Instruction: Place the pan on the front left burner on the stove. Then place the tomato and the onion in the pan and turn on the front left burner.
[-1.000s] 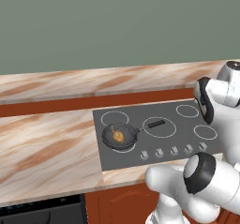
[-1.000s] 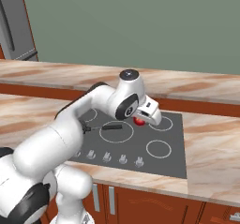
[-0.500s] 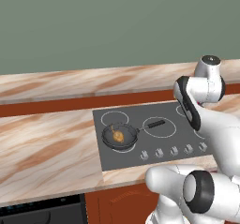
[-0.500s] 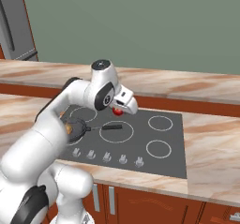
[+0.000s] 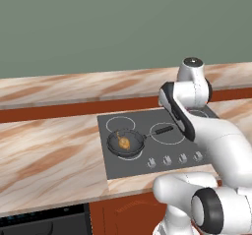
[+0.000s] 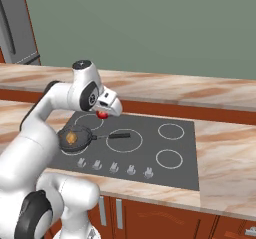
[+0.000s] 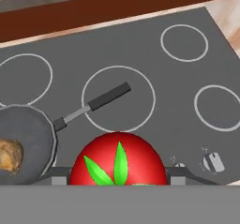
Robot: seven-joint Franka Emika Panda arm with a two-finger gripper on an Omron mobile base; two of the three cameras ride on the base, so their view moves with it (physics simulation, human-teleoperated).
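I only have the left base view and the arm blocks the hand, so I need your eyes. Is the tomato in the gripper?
Observer: Yes. In the hand view the tomato sits between the gripper fingers.
Operator: Is the gripper over the pan?
Observer: Not quite. In the right base view the gripper hangs behind and right of the pan.
Operator: What is straight ahead of the hand?
Observer: In the hand view the pan's handle lies across the large middle ring of the stove.

The white arm bent forward, elbow raised; its end effector [image 6: 104,114] pointed down toward five o'clock, clamped around the tomato [image 6: 102,115].
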